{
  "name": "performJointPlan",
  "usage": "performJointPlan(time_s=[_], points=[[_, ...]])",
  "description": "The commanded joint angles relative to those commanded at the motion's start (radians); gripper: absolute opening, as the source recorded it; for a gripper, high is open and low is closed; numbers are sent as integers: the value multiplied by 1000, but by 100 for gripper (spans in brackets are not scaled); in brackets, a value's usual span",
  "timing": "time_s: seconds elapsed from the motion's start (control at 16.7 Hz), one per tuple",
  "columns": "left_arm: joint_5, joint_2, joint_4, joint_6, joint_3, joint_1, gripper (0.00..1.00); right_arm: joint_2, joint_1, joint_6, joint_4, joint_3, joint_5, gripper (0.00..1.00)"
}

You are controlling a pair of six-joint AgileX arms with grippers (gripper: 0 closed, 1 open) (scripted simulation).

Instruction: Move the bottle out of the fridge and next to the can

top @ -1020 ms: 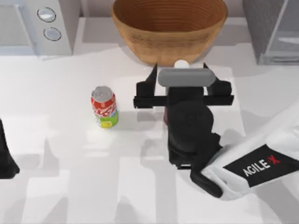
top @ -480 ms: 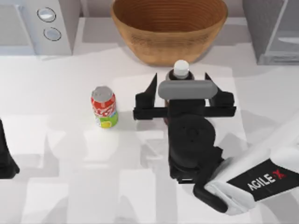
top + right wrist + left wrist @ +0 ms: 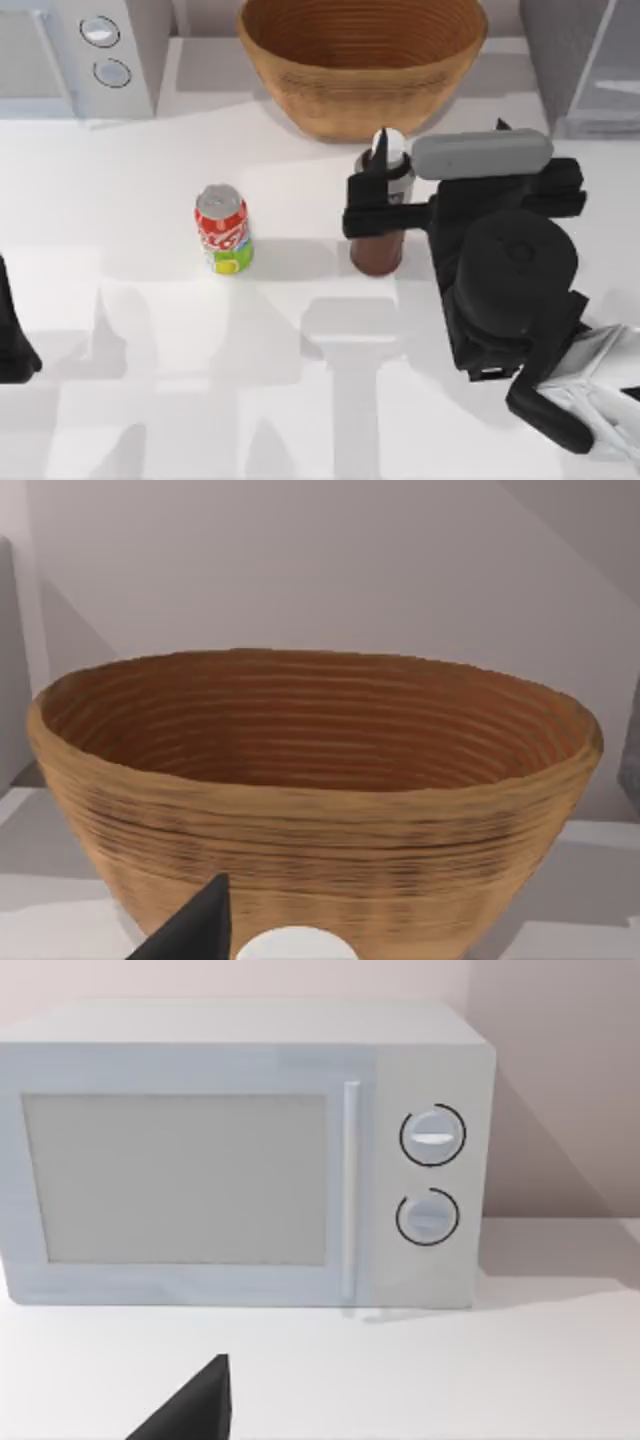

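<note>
The bottle point(image 3: 378, 245), dark brown with a white cap point(image 3: 388, 144), stands upright on the white table, right of the red can point(image 3: 223, 229) with a gap of nearly two can widths between them. My right gripper point(image 3: 440, 142) hovers open just right of the bottle. One of its fingers point(image 3: 372, 185) overlaps the bottle's neck in the top view. Its wrist view shows that fingertip point(image 3: 195, 930) beside the cap point(image 3: 295, 946). The dark grey fridge point(image 3: 560, 60) stands at the back right. My left arm point(image 3: 12, 340) is parked at the left edge.
A large woven bowl point(image 3: 360, 95) sits at the back centre, just behind the bottle. A light grey microwave point(image 3: 130, 50) with two knobs stands at the back left, and the left wrist view faces it with one fingertip point(image 3: 195, 1410) showing. Bare table lies in front.
My right gripper, its fingers wide throughout, has drawn back from around the bottle and swung right, looming larger. The bottle, once mostly hidden, stands only partly covered. The can has not moved.
</note>
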Motion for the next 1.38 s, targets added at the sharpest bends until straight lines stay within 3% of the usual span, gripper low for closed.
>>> performJointPlan(time_s=[0.3, 0.9, 1.14, 1.38], points=[[0, 0, 0, 0, 0, 0, 100, -467, -177, -2, -268, -216, -178, 100], [0, 0, 0, 0, 0, 0, 100, -1468, -678, -3, -877, -569, -635, 100], [0, 0, 0, 0, 0, 0, 100, -1673, -812, -4, -1025, -622, -767, 100], [0, 0, 0, 0, 0, 0, 100, -1716, -844, -4, -1059, -632, -799, 100]])
